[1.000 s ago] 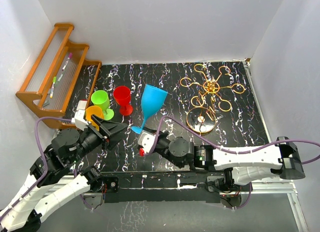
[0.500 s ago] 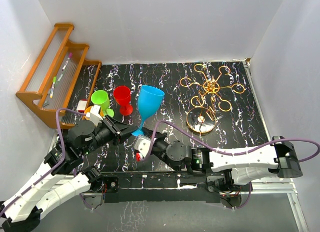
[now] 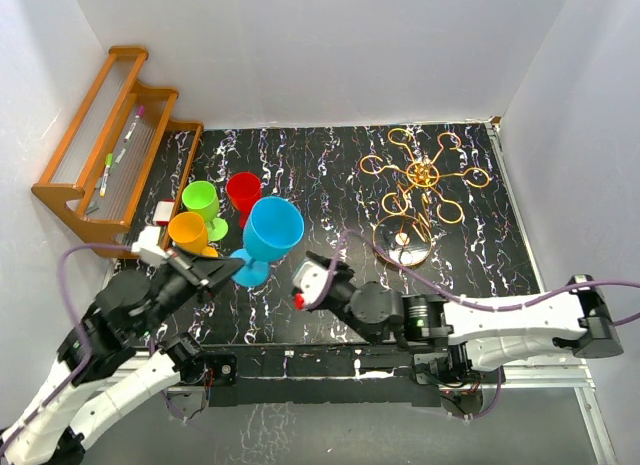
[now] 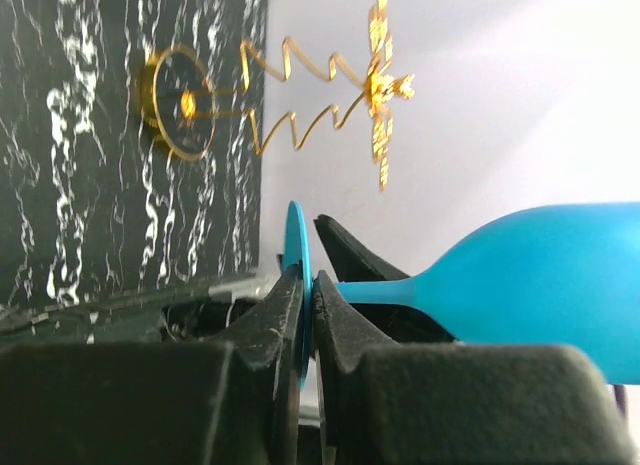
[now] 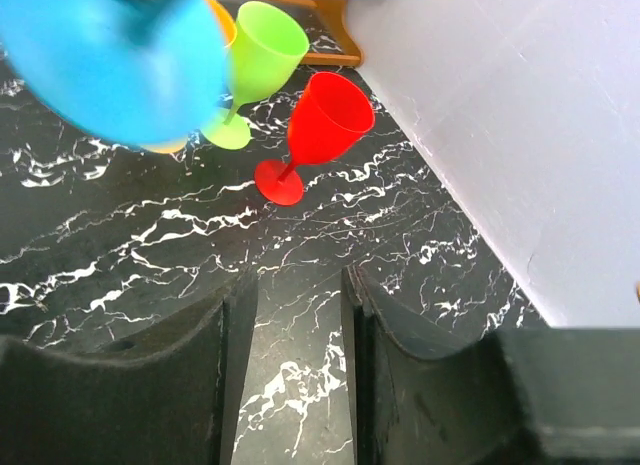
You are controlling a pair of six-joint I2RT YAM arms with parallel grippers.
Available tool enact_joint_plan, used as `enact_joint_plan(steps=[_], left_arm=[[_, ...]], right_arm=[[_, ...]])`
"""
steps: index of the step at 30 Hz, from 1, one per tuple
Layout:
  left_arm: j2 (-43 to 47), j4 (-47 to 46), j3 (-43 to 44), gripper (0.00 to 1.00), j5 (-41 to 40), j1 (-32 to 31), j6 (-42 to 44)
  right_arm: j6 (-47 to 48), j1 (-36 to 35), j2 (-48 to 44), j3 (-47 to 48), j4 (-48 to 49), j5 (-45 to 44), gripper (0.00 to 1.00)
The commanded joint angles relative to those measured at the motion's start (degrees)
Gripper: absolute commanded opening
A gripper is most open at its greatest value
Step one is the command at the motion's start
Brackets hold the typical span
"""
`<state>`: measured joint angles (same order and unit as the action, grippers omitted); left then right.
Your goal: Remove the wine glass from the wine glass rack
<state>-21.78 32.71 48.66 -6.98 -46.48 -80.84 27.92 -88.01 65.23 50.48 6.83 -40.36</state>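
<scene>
While left jaws pinch wine glass foot, bowl cropped.

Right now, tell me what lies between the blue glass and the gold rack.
In the top view, only bare black tabletop and a loop of the right arm's purple cable lie between the blue glass and the gold rack.
</scene>
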Motion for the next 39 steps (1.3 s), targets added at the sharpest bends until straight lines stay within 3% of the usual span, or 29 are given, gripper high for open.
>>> enact_joint_plan(steps=[1,8,18,27,32,35,39], left_arm=[[9.8,7.2,-1.7,0.00,-10.5,-0.1,0.6],[17.8,13.9,-1.2,0.00,-14.9,-0.1,2.5],[13.0,14.3,2.7,0.00,-13.3,-0.1,10.7],[13.5,12.0,-0.4,0.00,-11.0,-0.1,9.9],[12.6,11.9,-0.2,0.00,-10.3,-0.1,10.5],[12.3,12.1,-0.2,0.00,-10.0,-0.1,11.5],[12.3,12.0,0.0,0.00,-10.0,-0.1,12.4]], right_arm=[[-10.9,0.2,-7.7,0.3,-5.7,-3.4,0.43],[-19.5,0.2,-8.0,6.1,-11.0,-3.3,0.43],[-20.1,0.2,-5.2,10.6,-12.3,-4.9,0.43],[-19.3,0.2,-7.7,11.6,-14.5,-7.4,0.43],[-24.9,0.7,-6.4,15.0,-19.0,-8.4,0.45],[-31.1,5.7,-3.8,21.4,-27.6,-2.4,0.48],[-37.0,26.0,1.3,29.4,-37.9,24.9,0.48]])
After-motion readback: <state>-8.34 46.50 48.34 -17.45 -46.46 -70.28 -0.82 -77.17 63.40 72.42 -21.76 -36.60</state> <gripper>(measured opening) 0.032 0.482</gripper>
